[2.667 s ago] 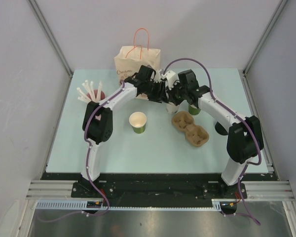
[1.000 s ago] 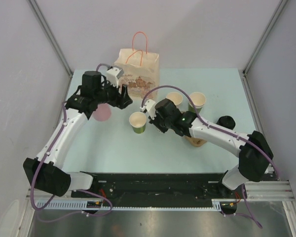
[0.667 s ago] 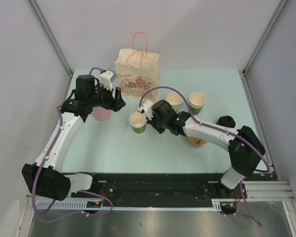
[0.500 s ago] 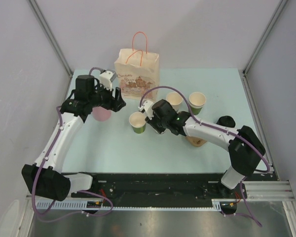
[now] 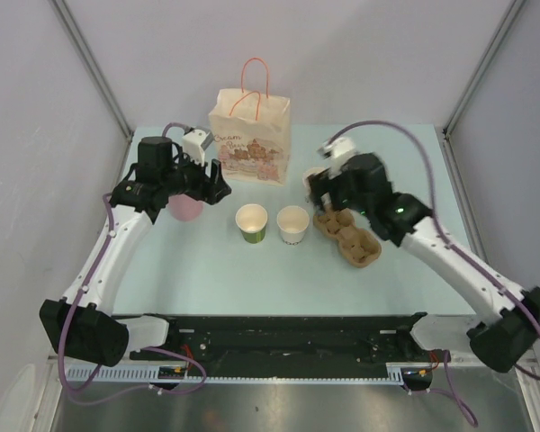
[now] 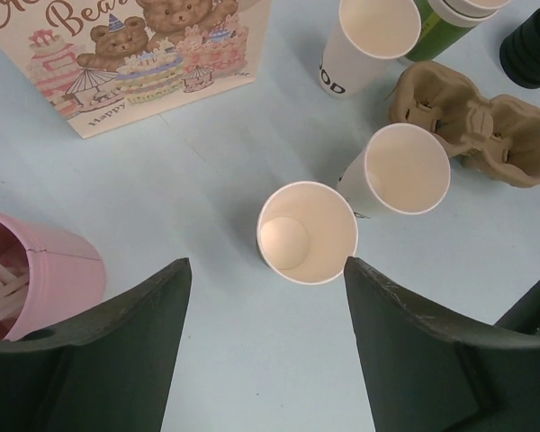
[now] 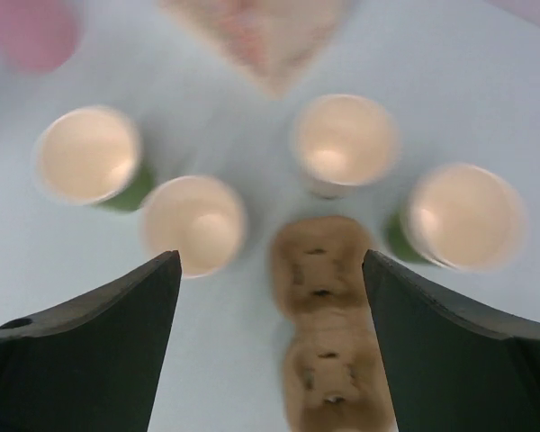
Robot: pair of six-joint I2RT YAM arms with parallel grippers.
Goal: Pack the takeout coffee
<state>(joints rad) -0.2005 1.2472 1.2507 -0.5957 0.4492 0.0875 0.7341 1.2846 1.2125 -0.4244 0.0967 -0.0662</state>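
Open-topped and upright, the green cup [image 5: 251, 222] and the white cup [image 5: 293, 225] stand just beside each other on the table [image 5: 207, 270] in front of the bag [image 5: 249, 135], the green one before its middle, the white one before its right corner. The left gripper [image 6: 265, 263] hovers off the bag's left front corner, jaws spread wide and gripping nothing, its camera looking down into the green cup. A pink cup [image 5: 187, 209] sits under that arm, left of the bag. The right gripper [image 7: 270, 256] hangs to the right of the bag, jaws likewise wide and free, above a brown tray [image 5: 346, 236] that lies in front and to the right of the bag, near the white cup. A far white cup [image 7: 345, 146] and a far green cup [image 7: 463, 216], both open, stand right of the bag, behind the tray.
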